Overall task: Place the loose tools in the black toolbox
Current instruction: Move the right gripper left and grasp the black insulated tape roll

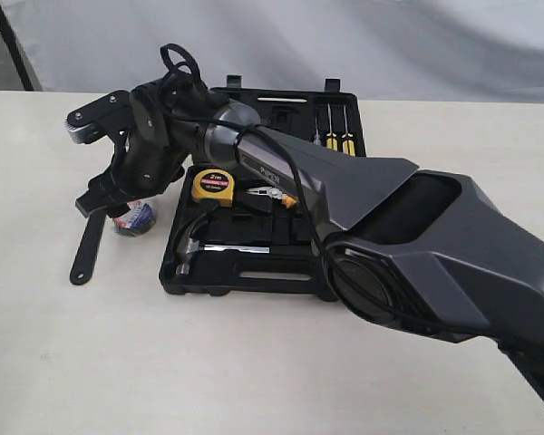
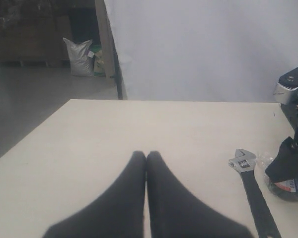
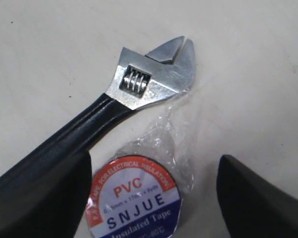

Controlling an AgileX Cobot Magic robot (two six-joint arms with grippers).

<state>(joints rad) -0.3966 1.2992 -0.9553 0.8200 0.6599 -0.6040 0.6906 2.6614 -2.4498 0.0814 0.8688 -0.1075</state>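
The small tape roll (image 3: 134, 201), with its red-and-blue label and clear wrap, lies on the table between the fingers of my open right gripper (image 3: 154, 161). One finger is close to the roll, the other stands apart from it. The black adjustable wrench (image 3: 139, 87) lies right beside the roll, silver jaw pointing away. From outside, my right gripper (image 1: 118, 207) hangs over the tape roll (image 1: 136, 217), with the wrench (image 1: 89, 245) to its left. The hammer (image 1: 204, 246) lies in the open black toolbox (image 1: 254, 281). My left gripper (image 2: 146, 156) is shut and empty, high over bare table, left of the wrench (image 2: 251, 191).
A yellow tape measure (image 1: 212, 186) and small pliers (image 1: 274, 196) sit in the toolbox's near half. Screwdrivers (image 1: 335, 136) are held in its far half. My right arm (image 1: 363, 208) stretches across the toolbox. The table's far edge (image 2: 139, 100) is in the left wrist view.
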